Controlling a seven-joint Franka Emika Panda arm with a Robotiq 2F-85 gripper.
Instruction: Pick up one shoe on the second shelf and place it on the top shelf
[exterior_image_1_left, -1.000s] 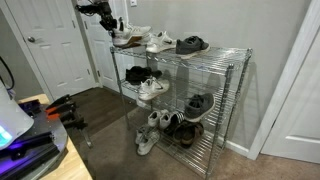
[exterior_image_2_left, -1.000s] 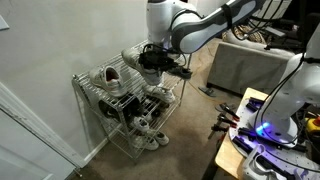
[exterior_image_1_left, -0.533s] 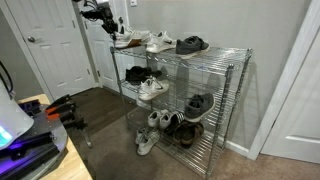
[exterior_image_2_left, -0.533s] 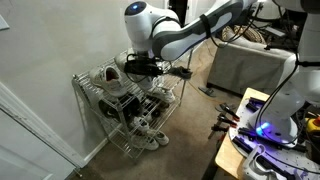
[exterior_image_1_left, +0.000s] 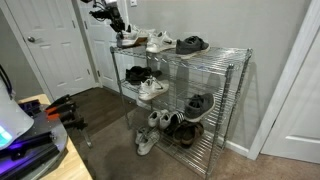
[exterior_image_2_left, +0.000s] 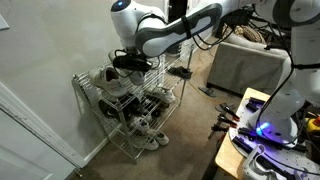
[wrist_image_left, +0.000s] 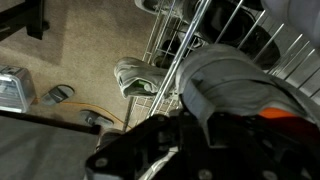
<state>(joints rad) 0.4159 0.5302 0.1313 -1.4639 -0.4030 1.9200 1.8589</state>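
The chrome wire rack shows in both exterior views. My gripper (exterior_image_1_left: 120, 28) is above the left end of the top shelf (exterior_image_1_left: 215, 56), shut on the light grey sneaker (exterior_image_1_left: 128, 39). The arm also reaches over the rack in an exterior view (exterior_image_2_left: 130, 62), with the shoe (exterior_image_2_left: 122, 64) under it. In the wrist view the grey shoe (wrist_image_left: 235, 75) is on the right between my dark fingers (wrist_image_left: 195, 125). The second shelf (exterior_image_1_left: 190, 88) holds a dark shoe (exterior_image_1_left: 134, 73) and a white sneaker (exterior_image_1_left: 152, 87).
A white sneaker (exterior_image_1_left: 158, 42) and a black shoe (exterior_image_1_left: 192, 44) lie on the top shelf. Lower tiers hold more shoes (exterior_image_1_left: 197, 103). A white door (exterior_image_1_left: 55, 50) stands left of the rack. A bench with equipment (exterior_image_1_left: 30, 140) sits in front. A sofa (exterior_image_2_left: 245, 65) is beside the rack.
My gripper has carried the shoe sideways along and over the top shelf, further in over the rack's end. The other shoes have not moved.
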